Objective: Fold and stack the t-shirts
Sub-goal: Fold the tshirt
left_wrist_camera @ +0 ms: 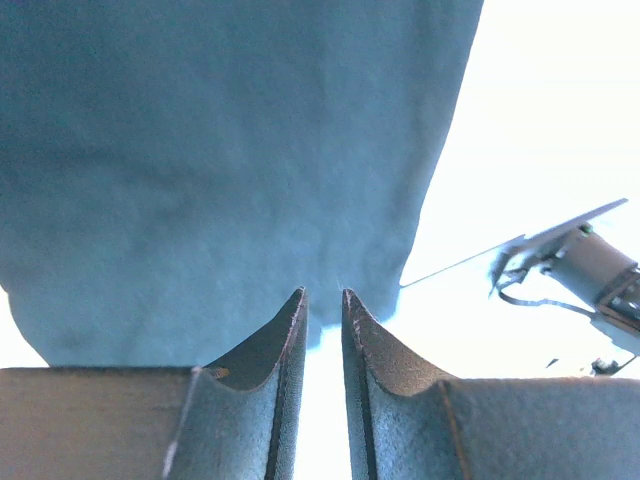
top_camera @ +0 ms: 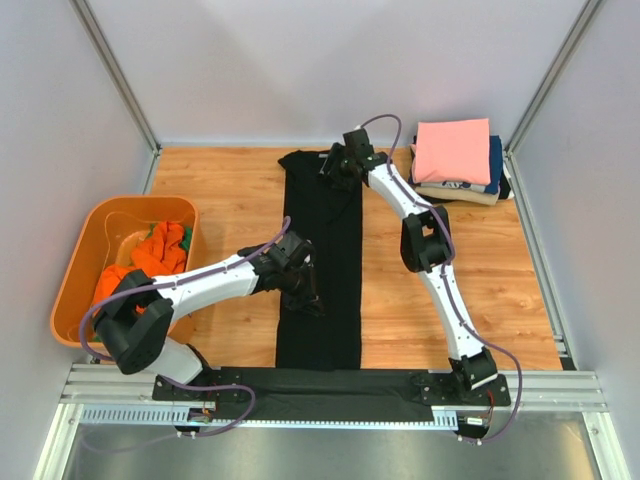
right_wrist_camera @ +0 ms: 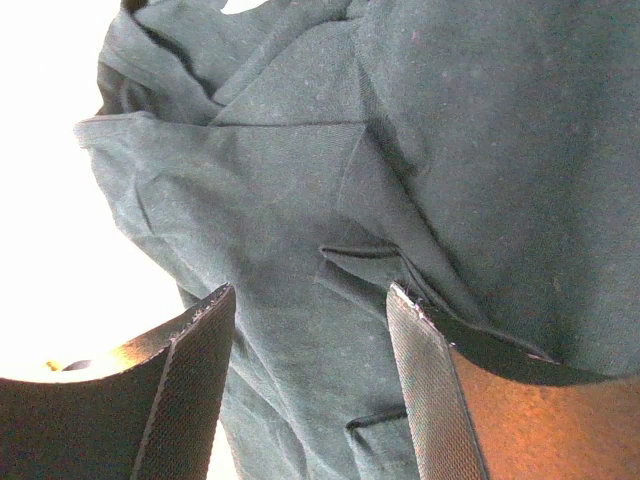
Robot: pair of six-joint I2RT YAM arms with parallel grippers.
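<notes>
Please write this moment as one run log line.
black shirt: long strip on table | left gripper: nearly shut, above it | right gripper: open, at top | stack: pink top

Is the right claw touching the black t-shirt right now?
Touching. In the right wrist view the right claw stands open over the black t-shirt, and a fold of the cloth lies under one fingertip.

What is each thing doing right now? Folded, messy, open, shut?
black t-shirt: lying flat on the table, folded into a long narrow strip.
stack of t-shirts: folded, pink one on top.
orange t-shirt: crumpled in the tub.
orange tub: upright, holding unfolded clothes.
left gripper: nearly shut, at the black shirt's edge.
right gripper: open, above the shirt's collar end.
</notes>
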